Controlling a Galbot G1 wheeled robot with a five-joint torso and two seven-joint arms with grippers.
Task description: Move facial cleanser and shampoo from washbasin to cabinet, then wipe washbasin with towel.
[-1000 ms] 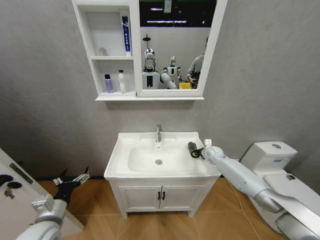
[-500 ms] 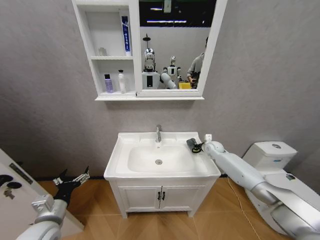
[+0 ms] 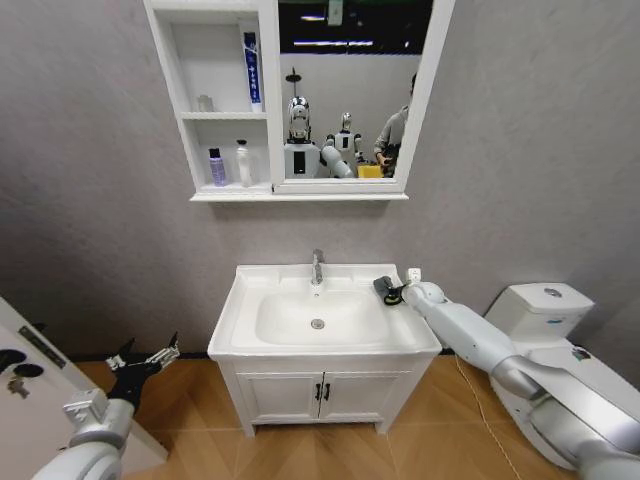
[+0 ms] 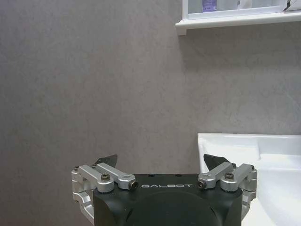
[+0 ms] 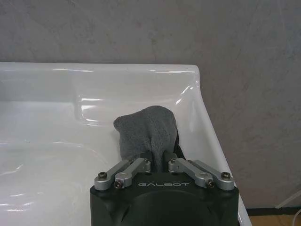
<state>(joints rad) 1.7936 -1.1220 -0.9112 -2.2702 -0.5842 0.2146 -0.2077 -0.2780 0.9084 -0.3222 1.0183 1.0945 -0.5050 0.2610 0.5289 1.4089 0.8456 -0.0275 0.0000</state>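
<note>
The white washbasin [image 3: 250,290] stands against the wall, with a chrome tap [image 3: 317,266]. My right gripper [image 3: 392,291] is shut on the dark grey towel [image 3: 384,287] and presses it onto the basin's back right rim. In the right wrist view the towel [image 5: 146,129] bunches between the closed fingers of the right gripper [image 5: 160,157]. My left gripper [image 3: 148,358] hangs open low to the basin's left, with nothing between its fingers [image 4: 109,159]. In the cabinet [image 3: 190,120] stand a purple bottle [image 3: 217,167], a white bottle [image 3: 243,163] and a blue-and-white tube [image 3: 252,68]; which are the facial cleanser and shampoo I cannot tell.
A white toilet [image 3: 545,300] stands close to the right arm. Under the basin is a low two-door cupboard [image 3: 320,395] with dark handles. The mirror [image 3: 345,90] hangs beside the shelves. A white panel [image 3: 25,400] fills the lower left corner. A small cup [image 3: 205,103] sits on the middle shelf.
My right gripper has slid the towel a little toward the wall along the basin's right rim. The left arm has not moved.
</note>
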